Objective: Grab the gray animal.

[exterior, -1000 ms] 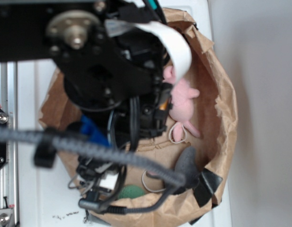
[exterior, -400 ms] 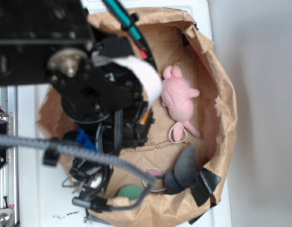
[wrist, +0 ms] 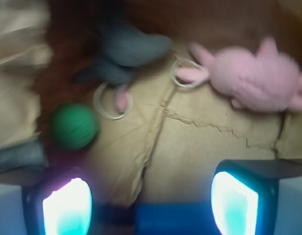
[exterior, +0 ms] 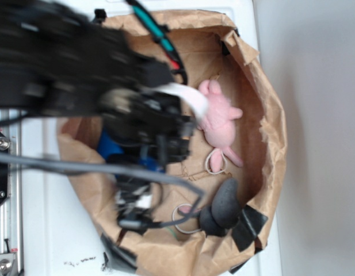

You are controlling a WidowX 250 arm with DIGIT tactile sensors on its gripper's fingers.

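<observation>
The gray animal (wrist: 128,49), a dark charcoal plush, lies at the top of the wrist view, and in the exterior view the gray animal (exterior: 220,206) rests against the lower right wall of the brown paper bag (exterior: 275,138). My gripper (wrist: 151,205) is open, with bare paper and a blue object between its fingers (wrist: 67,205). It hovers well short of the plush and touches nothing. In the exterior view the blurred black arm (exterior: 108,98) covers the fingers.
A pink plush mouse (exterior: 219,119) lies in the upper right of the bag, also the pink plush mouse (wrist: 253,78) in the wrist view. A green ball (wrist: 73,126) sits left of centre. Two white rings (wrist: 113,100) lie near the plushes. Crumpled bag walls surround everything.
The arm has swung down and to the right over the bag and is now blurred. It covers the green ball in the exterior view; the gray animal is uncovered.
</observation>
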